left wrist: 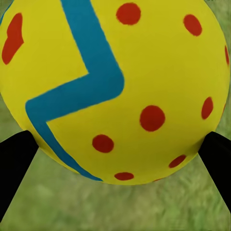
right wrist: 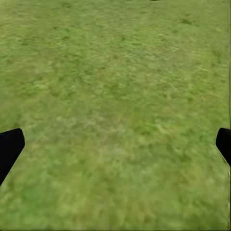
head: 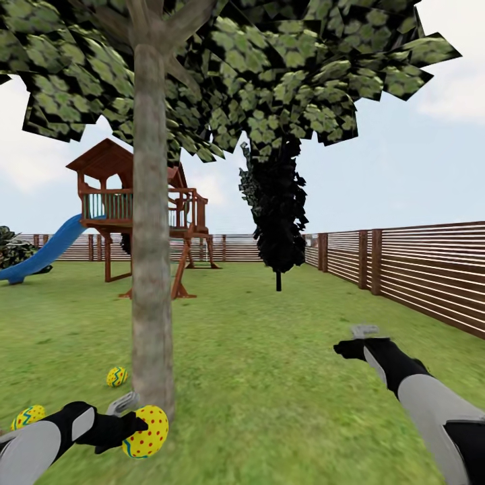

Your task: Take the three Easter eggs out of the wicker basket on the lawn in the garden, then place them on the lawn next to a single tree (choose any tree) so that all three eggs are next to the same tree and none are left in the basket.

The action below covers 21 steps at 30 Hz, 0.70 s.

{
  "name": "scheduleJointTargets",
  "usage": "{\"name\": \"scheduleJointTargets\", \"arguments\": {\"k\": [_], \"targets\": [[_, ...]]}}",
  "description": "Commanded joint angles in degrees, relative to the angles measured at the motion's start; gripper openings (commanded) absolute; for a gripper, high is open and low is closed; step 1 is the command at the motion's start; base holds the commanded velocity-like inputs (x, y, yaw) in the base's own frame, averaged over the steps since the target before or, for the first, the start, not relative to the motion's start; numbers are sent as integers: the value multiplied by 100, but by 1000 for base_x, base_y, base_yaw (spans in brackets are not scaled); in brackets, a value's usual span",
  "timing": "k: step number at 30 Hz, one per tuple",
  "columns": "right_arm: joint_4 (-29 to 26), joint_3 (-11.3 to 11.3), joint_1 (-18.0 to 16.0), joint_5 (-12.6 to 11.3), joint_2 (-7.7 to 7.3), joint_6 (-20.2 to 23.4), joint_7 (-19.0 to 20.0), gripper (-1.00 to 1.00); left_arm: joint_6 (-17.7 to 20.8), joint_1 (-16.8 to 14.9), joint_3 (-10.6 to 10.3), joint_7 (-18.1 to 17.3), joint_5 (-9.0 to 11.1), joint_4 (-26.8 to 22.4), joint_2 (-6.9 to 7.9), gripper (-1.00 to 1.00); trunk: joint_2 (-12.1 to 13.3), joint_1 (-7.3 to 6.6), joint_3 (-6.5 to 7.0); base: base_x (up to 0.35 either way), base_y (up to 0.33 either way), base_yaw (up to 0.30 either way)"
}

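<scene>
A wooden playset (head: pixel 135 209) with a brown roof stands at the far side, and a blue slide (head: pixel 42 252) comes down from it. A dark, almost black conical tree (head: pixel 276 202) stands near the slatted wooden fence (head: pixel 417 266). A low bush (head: pixel 12 248) sits behind the slide.

Mottled green grass (head: pixel 283 377) underfoot, running far back to a brown slatted fence (head: pixel 424 269) along the right and rear. Wooden playset (head: pixel 121 209) with blue slide (head: pixel 40 256) far left. Dark conical tree (head: pixel 277 209) mid-distance, pale cloudy sky (head: pixel 404 168) overhead, soft even daylight.
</scene>
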Motion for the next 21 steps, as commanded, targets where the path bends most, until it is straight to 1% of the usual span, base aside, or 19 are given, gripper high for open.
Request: {"name": "scheduleJointTargets", "arguments": {"k": [1, 3, 4, 10, 11, 12, 14, 15, 19, 21], "targets": [[64, 18, -3, 176, 22, -60, 18, 100, 15, -10, 48, -18, -43, 10, 4, -100, -4, 1, -8, 130, -30, 0], [252, 12, -3, 401, 56, -252, 31, 100, 17, -8, 49, -16, -43, 10, 1, -100, -45, 23, -26, 54, -10, 9], [276, 11, -2, 427, 59, -268, 18, 100, 16, -6, 49, -16, -43, 10, 0, -100, -85, 45, -44, 54, -3, 136], [321, 22, -3, 454, 77, -243, -18, 100, 18, -6, 49, -14, -43, 10, -17, -100, -325, 177, -152, 13, 0, 276], [338, 25, -3, 456, 98, -239, -18, 100, 18, -5, 49, -14, -43, 10, -17, -100, -365, 199, -170, 0, 0, 297], [361, 21, -3, 458, 156, -234, -21, 100, 17, -7, 49, -13, -43, 10, -18, -100, -406, 221, -188, 0, 0, 297], [377, 16, -3, 570, 220, -228, -40, 100, 18, -9, 49, -13, -43, 10, -18, -100, -486, 265, -224, 0, 0, 297], [379, 9, -3, 605, 212, -228, -50, 100, 14, -7, 49, -13, -43, 10, -22, -100, -526, 287, -241, 0, 0, 297], [381, -19, -3, 620, 175, -220, -62, 100, 12, -6, 49, -13, -43, 10, -28, -100, -686, 375, -313, 0, 0, 297], [381, -23, -3, 616, 165, -212, -49, 100, 10, -5, 45, -13, -43, 10, -61, -100, -767, 419, -349, 30, -8, 297]]}}
